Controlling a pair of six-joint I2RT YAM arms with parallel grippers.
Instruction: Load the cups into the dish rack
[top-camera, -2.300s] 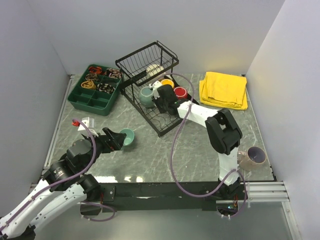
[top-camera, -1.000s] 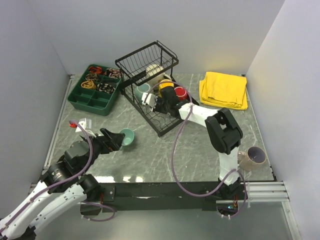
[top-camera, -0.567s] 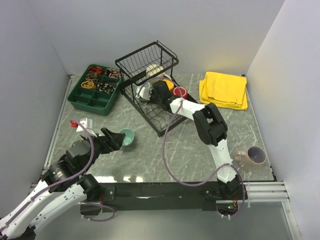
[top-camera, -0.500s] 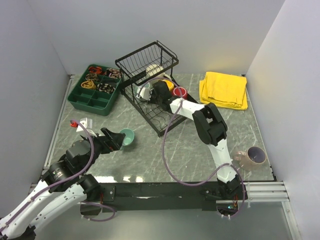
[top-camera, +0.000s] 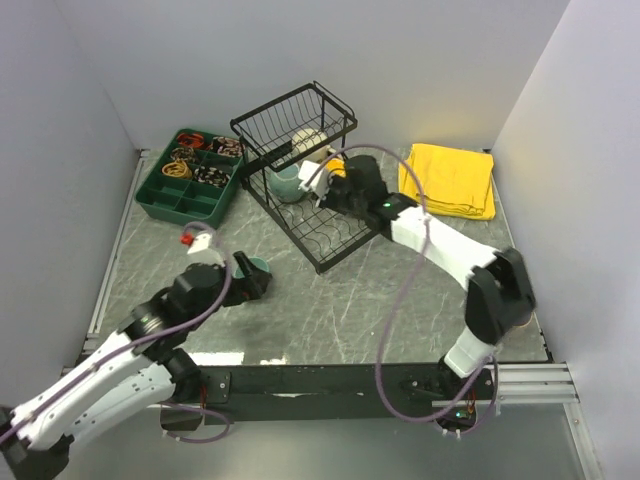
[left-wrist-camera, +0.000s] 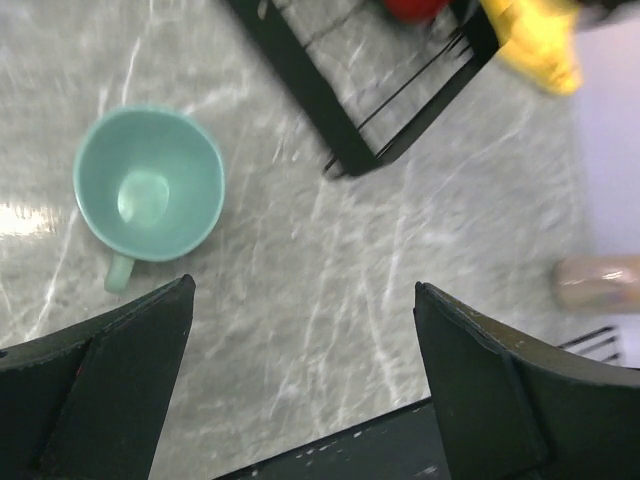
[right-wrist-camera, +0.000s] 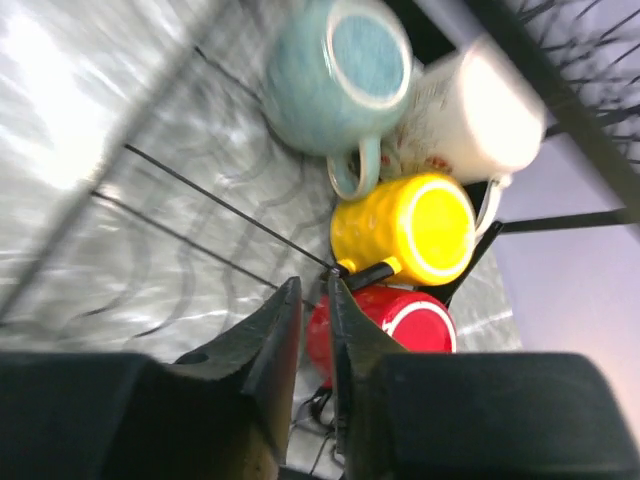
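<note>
From the top view I counted the grey-green mug (top-camera: 288, 183) standing in the dish rack (top-camera: 318, 265) and the cream mug (top-camera: 305, 138) under its raised basket at upper centre; the right arm (top-camera: 440, 245) covered the right part of the rack; the small teal mug (top-camera: 258, 266) sat on the surface (top-camera: 400, 300) at lower left, half hidden under the left gripper (top-camera: 248, 283).

In the left wrist view that gripper was spread wide and empty, with the teal mug upright on the surface at upper left of the frame, clear of both fingers; the pale pink mug (left-wrist-camera: 598, 282) lay at the right edge, also outside the rack.

In the right wrist view the right gripper (right-wrist-camera: 312, 285) had its fingers pressed almost together on nothing; the yellow mug (right-wrist-camera: 410, 228) and red mug (right-wrist-camera: 400, 325) sat beside the grey-green and cream ones among the wires.

I judged four cups loaded and two left, the teal and the pink; I could read no writing, and a print on the cream mug was too blurred to make out.
</note>
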